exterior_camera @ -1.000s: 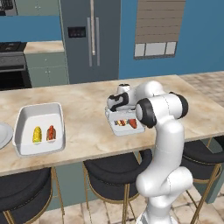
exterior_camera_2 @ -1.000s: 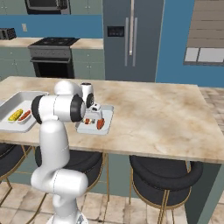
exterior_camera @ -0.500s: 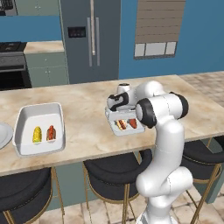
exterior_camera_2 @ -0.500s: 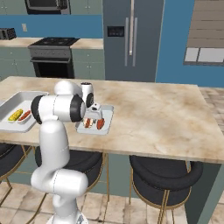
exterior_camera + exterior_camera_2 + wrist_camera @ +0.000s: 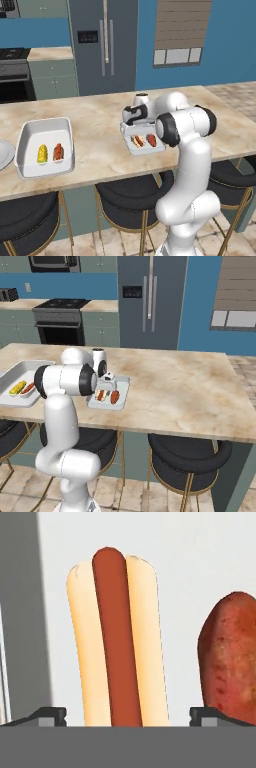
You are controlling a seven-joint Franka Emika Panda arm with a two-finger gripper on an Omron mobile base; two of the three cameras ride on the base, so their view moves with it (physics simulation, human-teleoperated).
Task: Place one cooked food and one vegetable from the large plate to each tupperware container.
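Over the last second the gripper [image 5: 128, 714] has spread its fingers [image 5: 47, 716] — they now stand wide on either side of the hot dog [image 5: 117, 639], which lies free on the floor of the smaller tupperware container [image 5: 142, 150]. The hand itself has barely shifted above that tray — the red-brown vegetable [image 5: 230, 657] lies just beside the hot dog.

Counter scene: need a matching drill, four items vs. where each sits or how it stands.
Items:
1. hot dog
2. corn cob
3. large plate
4. gripper

States:
A. in the larger tray
B. at the counter's left end, cut off by the frame edge
C. jaws open, over the smaller tray
D. in the smaller tray, beside a reddish potato

Pairs: 1-D, 2-A, 3-B, 4-C
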